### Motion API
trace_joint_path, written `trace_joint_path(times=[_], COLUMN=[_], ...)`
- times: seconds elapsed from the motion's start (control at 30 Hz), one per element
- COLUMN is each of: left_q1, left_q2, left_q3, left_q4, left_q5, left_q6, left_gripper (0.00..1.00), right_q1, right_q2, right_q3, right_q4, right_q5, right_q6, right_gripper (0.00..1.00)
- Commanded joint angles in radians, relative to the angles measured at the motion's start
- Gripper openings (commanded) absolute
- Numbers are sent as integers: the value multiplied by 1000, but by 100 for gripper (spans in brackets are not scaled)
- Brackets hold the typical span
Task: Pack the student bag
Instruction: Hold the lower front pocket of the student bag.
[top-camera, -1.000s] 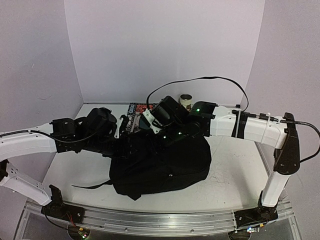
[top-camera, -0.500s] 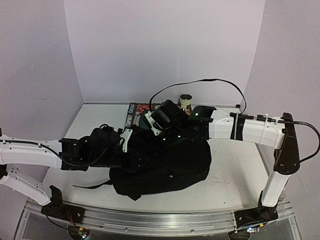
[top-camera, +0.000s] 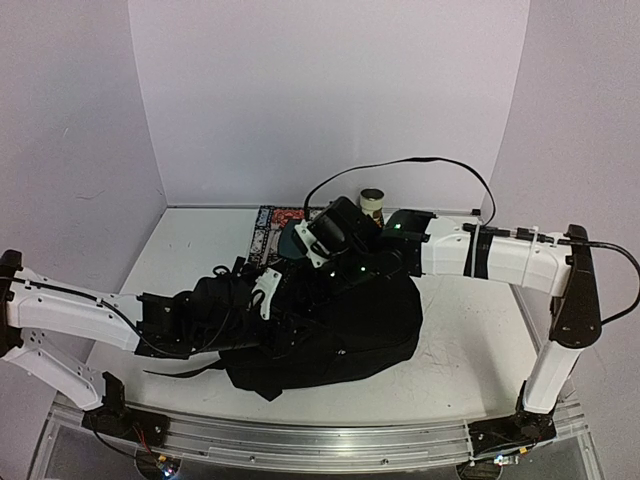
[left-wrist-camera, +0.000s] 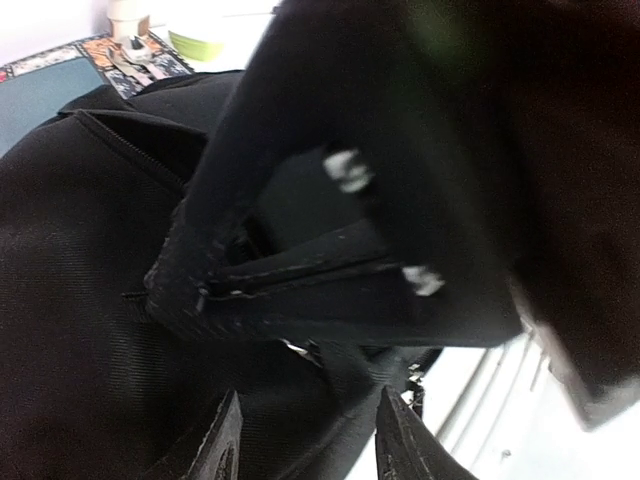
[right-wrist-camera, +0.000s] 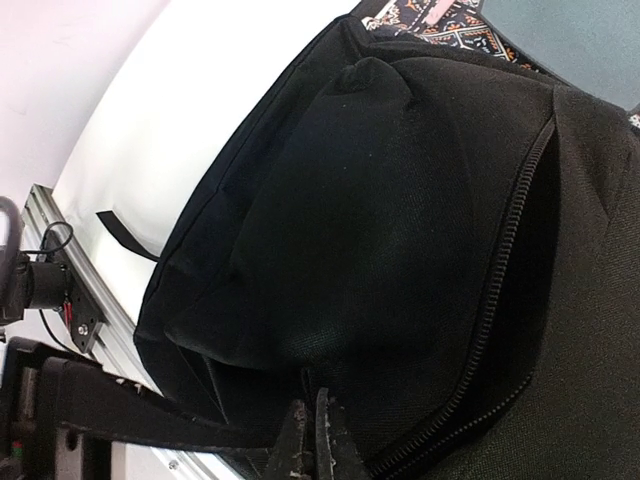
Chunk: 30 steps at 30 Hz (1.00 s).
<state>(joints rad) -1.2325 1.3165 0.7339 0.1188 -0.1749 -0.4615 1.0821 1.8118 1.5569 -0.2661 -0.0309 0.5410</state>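
The student bag (top-camera: 340, 325) is a large black backpack lying in the middle of the table. My right gripper (top-camera: 303, 258) reaches in from the right over the bag's far left edge. In the right wrist view it (right-wrist-camera: 316, 432) is shut, pinching a fold of the bag's fabric (right-wrist-camera: 380, 250) beside the open zipper (right-wrist-camera: 515, 230). My left gripper (top-camera: 268, 296) lies low at the bag's left side. In the left wrist view it (left-wrist-camera: 310, 450) is open, with a black bag strap (left-wrist-camera: 350, 375) between the two fingers (left-wrist-camera: 225, 450). The right arm's black body fills the upper part of that view.
A patterned red and black book (top-camera: 272, 225) with a teal cover (right-wrist-camera: 565, 40) lies behind the bag at the back. A small can (top-camera: 372, 203) stands at the back centre. A loose strap (top-camera: 180, 373) trails left near the metal front rail (top-camera: 320, 440).
My left arm has dropped lower and swung toward the near edge, its gripper sliding right to the bag's left side. My right gripper has stayed on the bag's fabric with little movement.
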Motion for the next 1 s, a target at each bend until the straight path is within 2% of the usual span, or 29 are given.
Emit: trace_joint_path(times=[0.0,0.2,0.57,0.67,0.73,0.87,0.97], left_q1=[-3,-3,-22,-22,-22,-23,-25], left_q2=[13,-22,53,78,86,81,55], left_q3=[-26,-72,-28,-17,-12,-35,-70], left_q4=[40,49,149,159,159,157,155], left_q5=[-93,-104,-7,23,49,75,84], left_q6=[24,19,47,46,41,8,-16], left_gripper=[47,49,50,40,26,4,0], right_q1=[-3,-5,-5,-4,-5,-12,-23], right_q2=[-60,-71,-67,-71,-75,-85,-91], right_q3=[-7,-24,-24,-29,-35,-42,-39], right_q4=[37,48,62,64,65,69,73], right_q5=[-7,-5,-9,-5,6,31,67], right_q6=[10,17,25,26,25,20,15], right_gripper=[0,0,0,0,0,0,0])
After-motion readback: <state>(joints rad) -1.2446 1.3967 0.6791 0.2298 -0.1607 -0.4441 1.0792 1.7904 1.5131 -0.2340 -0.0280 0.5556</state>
